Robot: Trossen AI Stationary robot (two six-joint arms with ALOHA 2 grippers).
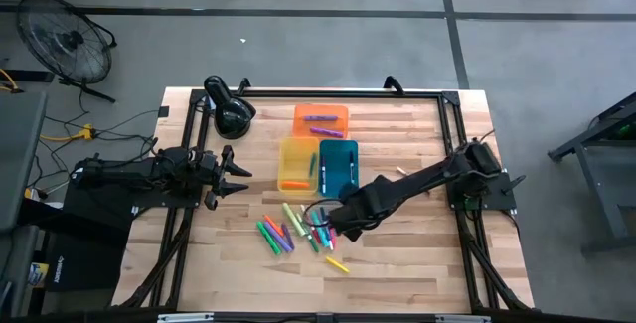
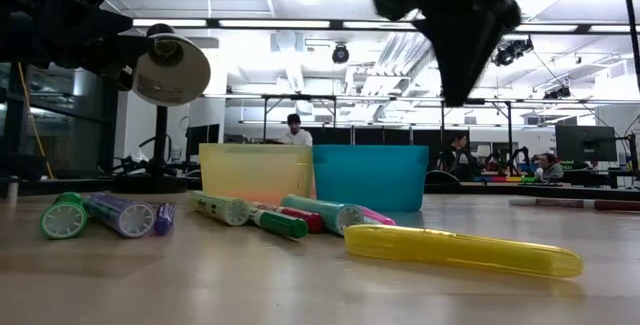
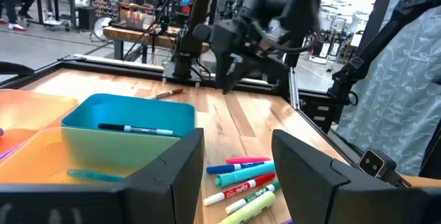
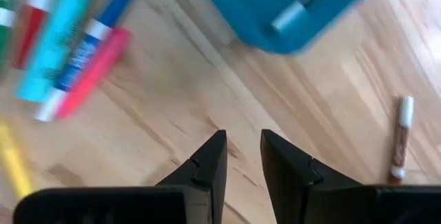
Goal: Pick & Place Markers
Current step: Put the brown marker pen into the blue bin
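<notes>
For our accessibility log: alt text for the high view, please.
The right gripper hangs over loose markers on a wooden table, below orange, yellow and blue trays. The left gripper waits at the left.

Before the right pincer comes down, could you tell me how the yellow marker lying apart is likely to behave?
The yellow marker looks round and smooth, so a nudge may roll it. It seems rigid and light, likely lifting without bending. Its glossy barrel could slip in a loose grip.
</notes>
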